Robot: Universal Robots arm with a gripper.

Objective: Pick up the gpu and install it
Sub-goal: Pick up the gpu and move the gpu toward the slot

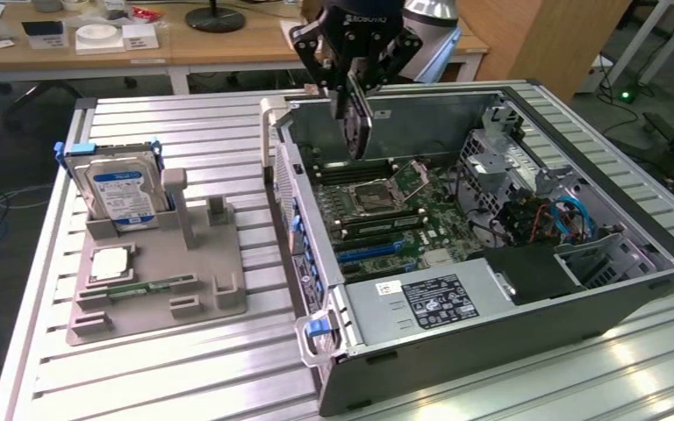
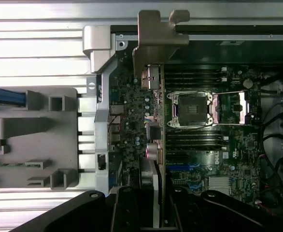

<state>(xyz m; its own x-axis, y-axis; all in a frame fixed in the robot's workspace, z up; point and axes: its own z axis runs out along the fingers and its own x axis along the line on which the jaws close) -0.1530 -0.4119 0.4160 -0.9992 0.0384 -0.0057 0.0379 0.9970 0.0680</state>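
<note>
Exterior view: gpu [image 1: 358, 127] hangs over the open case [image 1: 490, 351]

We see the gripper [image 1: 354, 85] clamped on the gpu's top edge. The card's long axis runs level above the motherboard [image 1: 396, 219], its silver bracket [image 2: 153, 43] at one end.

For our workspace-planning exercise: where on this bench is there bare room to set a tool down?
Free: slatted table beyond the grey holder, and the strip on its near side. Crowded: inside the computer case, with the claw holding the gpu above.

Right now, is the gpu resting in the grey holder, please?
No, the tool holds the gpu upright over the open case.
</note>
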